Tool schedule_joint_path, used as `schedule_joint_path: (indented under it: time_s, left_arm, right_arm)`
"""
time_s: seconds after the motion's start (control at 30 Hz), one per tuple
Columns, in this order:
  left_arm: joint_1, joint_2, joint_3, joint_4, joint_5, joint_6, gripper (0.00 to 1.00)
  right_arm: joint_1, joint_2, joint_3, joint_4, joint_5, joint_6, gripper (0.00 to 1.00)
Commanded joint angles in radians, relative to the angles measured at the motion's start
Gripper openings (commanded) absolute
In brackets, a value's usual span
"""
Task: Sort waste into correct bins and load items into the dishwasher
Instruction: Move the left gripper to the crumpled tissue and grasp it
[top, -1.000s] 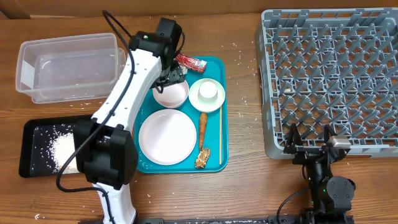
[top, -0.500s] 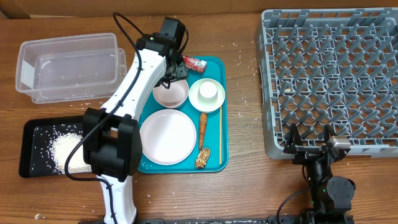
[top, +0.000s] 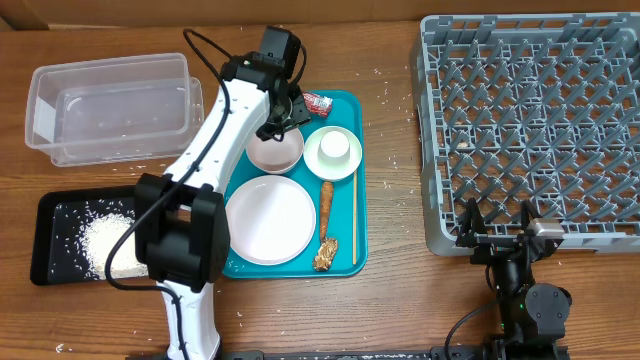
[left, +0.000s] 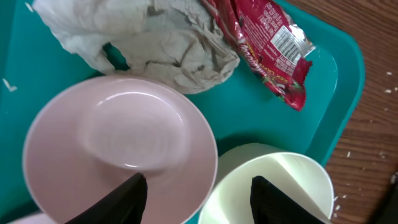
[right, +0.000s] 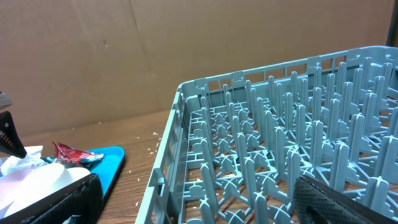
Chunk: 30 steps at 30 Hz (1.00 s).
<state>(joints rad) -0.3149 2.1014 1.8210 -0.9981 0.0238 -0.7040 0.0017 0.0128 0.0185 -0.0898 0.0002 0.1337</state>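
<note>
On the teal tray (left: 25, 68), napkin (left: 155, 43) lies beyond left hand (left: 198, 188).

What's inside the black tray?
A pile of white rice lies in the black tray, with loose grains around it. The left arm hides one end.

large flat teal plastic tray (top: 341, 110) lies on the wooden table (top: 400, 300). from it: clear rectangular plastic tub (top: 110, 66) at 10 o'clock, shallow black rectangular tray (top: 50, 215) holding loose white rice grains (top: 105, 245) at 8 o'clock, large square grey plastic dish rack (top: 530, 120) at 3 o'clock. on the teal tray: large round pale plate (top: 269, 219) at 7 o'clock, small white bowl (top: 275, 152) at 11, second white bowl (top: 350, 160) carrying small white cup (top: 333, 147) at 2, crumpled white napkin (left: 149, 43) at 12 touching red shiny snack wrapper (top: 316, 101), small orange carrot (top: 326, 205) at 4, brown lumpy food scrap (top: 324, 255) at 5.
</note>
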Motion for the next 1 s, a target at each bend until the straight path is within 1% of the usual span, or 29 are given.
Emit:
schedule_joint_path:
  time_s: [0.0,0.07,0.17,0.27,0.4,0.43,0.47,0.5,0.63,0.83,0.97]
  left_arm:
    - [-0.012,0.042,-0.008,0.005,0.022,-0.135,0.56]
    - [-0.012,0.053,-0.008,0.009,0.025,-0.176,0.57]
    - [-0.018,0.077,-0.008,0.01,0.033,-0.237,0.56]
    - [-0.023,0.097,-0.008,0.028,0.033,-0.269,0.56]
    - [-0.024,0.107,-0.008,0.071,0.026,-0.269,0.55]
    - [-0.024,0.108,-0.008,0.083,0.026,-0.269,0.54]
    - [-0.026,0.111,-0.008,0.094,0.026,-0.27,0.5]
    - [-0.026,0.115,-0.008,0.096,0.026,-0.277,0.49]
    - [-0.027,0.132,-0.008,0.087,0.024,-0.295,0.48]
    - [-0.026,0.143,-0.008,0.077,-0.035,-0.294,0.47]
    - [-0.026,0.143,-0.008,0.068,-0.035,-0.288,0.43]
  right_arm:
    - [0.006,-0.01,-0.011,0.006,-0.002,-0.004,1.0]
    - [0.006,-0.01,-0.011,0.006,-0.002,-0.004,1.0]
    - [0.006,-0.01,-0.011,0.006,-0.002,-0.004,1.0]
    - [0.006,-0.01,-0.011,0.006,-0.002,-0.004,1.0]
    - [0.006,-0.01,-0.011,0.006,-0.002,-0.004,1.0]
    - [0.006,-0.01,-0.011,0.006,-0.002,-0.004,1.0]
    - [0.006,-0.01,-0.011,0.006,-0.002,-0.004,1.0]
    - [0.006,-0.01,-0.011,0.006,-0.002,-0.004,1.0]
    - [0.006,-0.01,-0.011,0.006,-0.002,-0.004,1.0]
    - [0.006,-0.01,-0.011,0.006,-0.002,-0.004,1.0]
    - [0.006,-0.01,-0.011,0.006,-0.002,-0.004,1.0]
